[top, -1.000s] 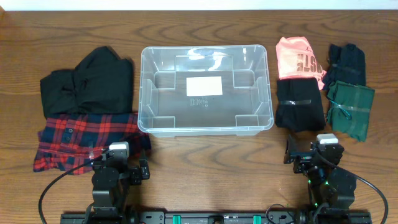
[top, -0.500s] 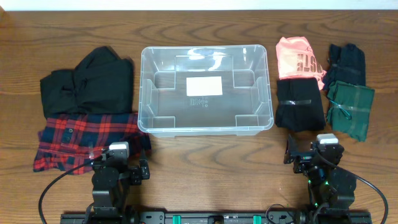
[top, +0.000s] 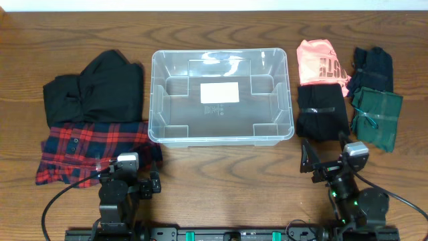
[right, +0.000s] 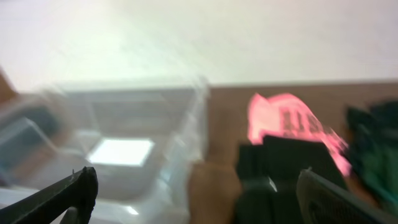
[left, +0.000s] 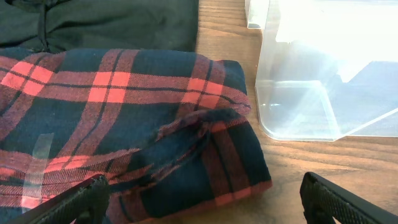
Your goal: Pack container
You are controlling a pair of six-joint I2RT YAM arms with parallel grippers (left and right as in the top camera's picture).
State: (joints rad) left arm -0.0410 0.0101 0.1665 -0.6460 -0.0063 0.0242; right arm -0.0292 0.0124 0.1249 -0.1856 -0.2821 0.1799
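The container [top: 221, 139] is a clear rectangular bin with a white label [top: 219, 92] on its base, standing empty at the table's middle. My left gripper [top: 130, 179] sits low at the front left, open and empty. In the left wrist view it [left: 202, 208] hovers over the corner of a red plaid shirt [left: 124, 124], with the container's corner [left: 311, 81] to the right. My right gripper [top: 328, 164] is at the front right, open and empty. Its wrist view is blurred, with the gripper [right: 198, 202] facing the container [right: 124, 143] and a black folded garment [right: 280, 174].
Left of the bin lie a black garment [top: 97, 87] and the plaid shirt [top: 87, 147]. Right of it lie a pink shirt [top: 322, 61], the black folded garment [top: 322, 112], a navy item [top: 373, 65] and a green item [top: 376, 115].
My right gripper has lifted and swung slightly towards the black folded garment; its wrist view is motion-blurred. The left arm and all the clothes have not moved.
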